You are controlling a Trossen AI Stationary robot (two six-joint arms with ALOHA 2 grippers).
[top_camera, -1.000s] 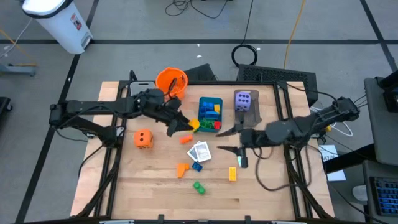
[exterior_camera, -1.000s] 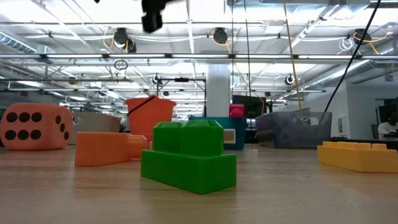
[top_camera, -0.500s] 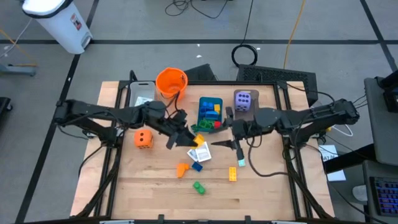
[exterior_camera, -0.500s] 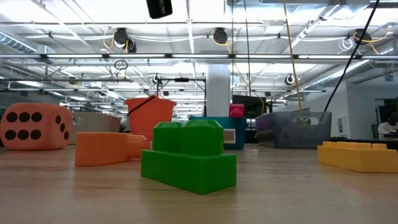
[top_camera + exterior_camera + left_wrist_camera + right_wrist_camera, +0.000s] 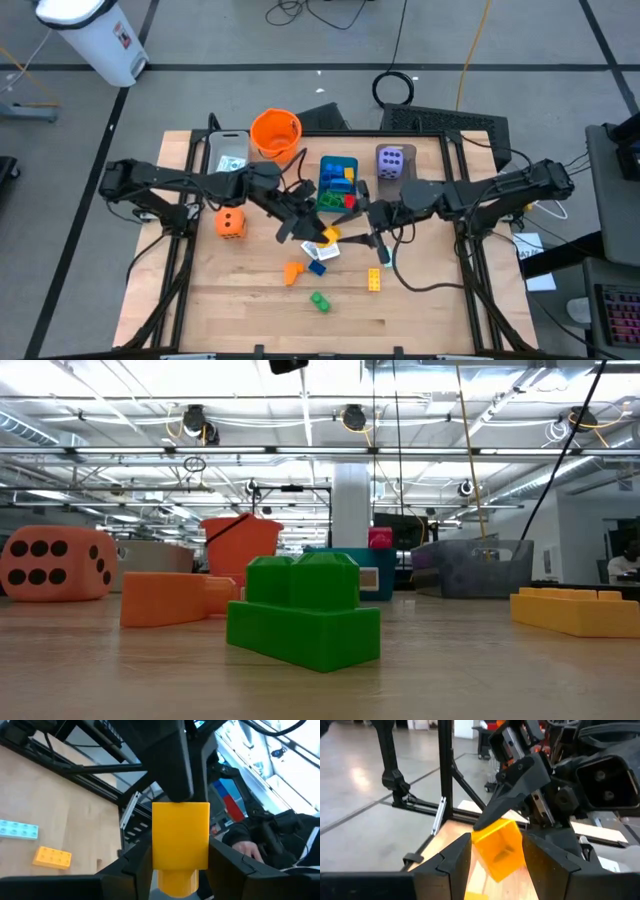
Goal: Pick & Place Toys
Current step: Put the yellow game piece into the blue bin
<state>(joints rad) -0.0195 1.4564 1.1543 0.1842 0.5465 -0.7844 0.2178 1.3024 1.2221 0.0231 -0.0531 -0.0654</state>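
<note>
High view: we note left gripper (image 5: 318,232) and right gripper (image 5: 352,228) meeting mid-table at yellow brick (image 5: 329,234).
Left wrist view: left fingers clamp yellow brick (image 5: 180,836).
Right wrist view: we see right fingers flank brick (image 5: 498,847); contact unclear.

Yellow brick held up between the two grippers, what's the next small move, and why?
Probably shut the right gripper on the yellow brick: the left gripper holds it above the table, and it sits between the open right fingers.
</note>
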